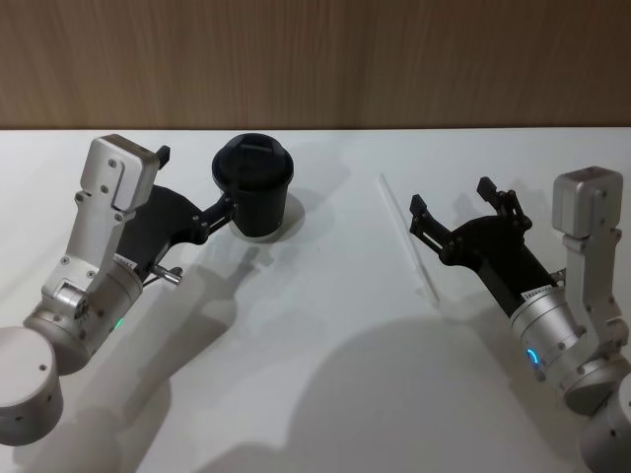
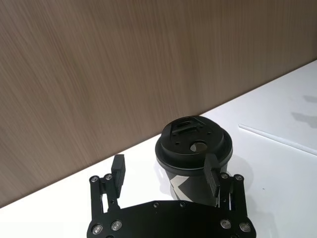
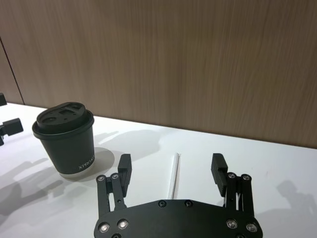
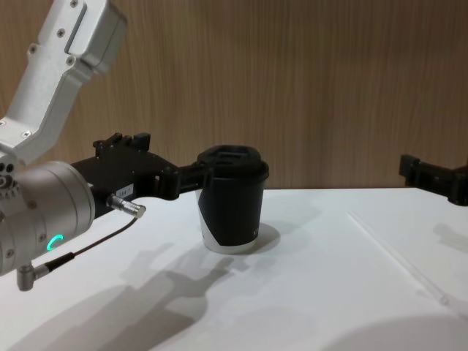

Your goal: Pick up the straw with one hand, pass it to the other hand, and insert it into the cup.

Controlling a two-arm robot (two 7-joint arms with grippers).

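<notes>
Head view: on the white tabletop (image 1: 325, 345), at the right of the frame, the right gripper (image 1: 450, 194) has its jaws spread wide, just right of the straw (image 1: 407, 236) lying flat. Farther back, at upper left, the left gripper (image 1: 197, 179) has its jaws spread, one tip at the side of the upright black cup (image 1: 254, 192).

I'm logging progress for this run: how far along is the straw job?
Done: nothing yet; the straw lies flat on the table, ungripped. In hand: the right pincer is open, poised close to the straw; the left pincer is open beside the lidded cup. Left: grasp the straw, pass it across, insert it in the lid.
</notes>
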